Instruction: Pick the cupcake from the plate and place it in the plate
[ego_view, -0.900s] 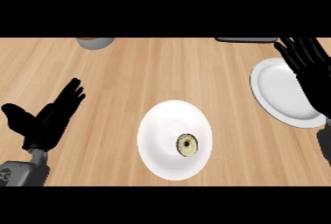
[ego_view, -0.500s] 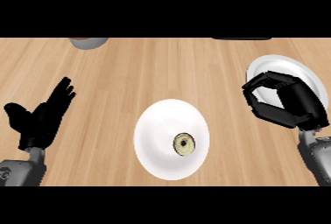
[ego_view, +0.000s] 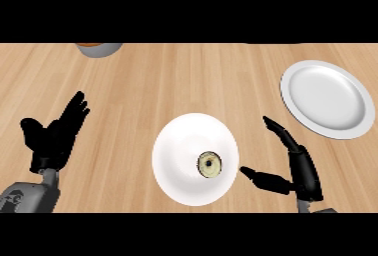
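- The worktop (ego_view: 184, 80) carries everything I have to work with; it is bare wood between the items, so my right arm has an unobstructed run from one plate to the other.
- The empty plate (ego_view: 325, 100) lies toward the far right, well apart from the nearer one. I judge it to be the destination, since nothing sits on it.
- The near plate (ego_view: 193, 150) sits at centre, directly in front of me, and it holds the item to be moved.
- My right hand (ego_view: 295, 165) stands just beside the near plate's right rim, edge-on, with the fingers (ego_view: 282, 134) straight and pointing away from me and the thumb (ego_view: 258, 177) spread toward the plate. It holds nothing. I read this wide opening as a pre-grasp stance aimed at the cupcake.
- My left hand (ego_view: 53, 137) rests open at the left edge, fingers up, holding nothing and clear of the plates.
- The cupcake (ego_view: 210, 164) sits on the near plate, right of its centre, on the side nearest my right hand; it is not yet touched.
- A grey vessel (ego_view: 98, 48) shows partly at the far edge; I cannot tell what it is.
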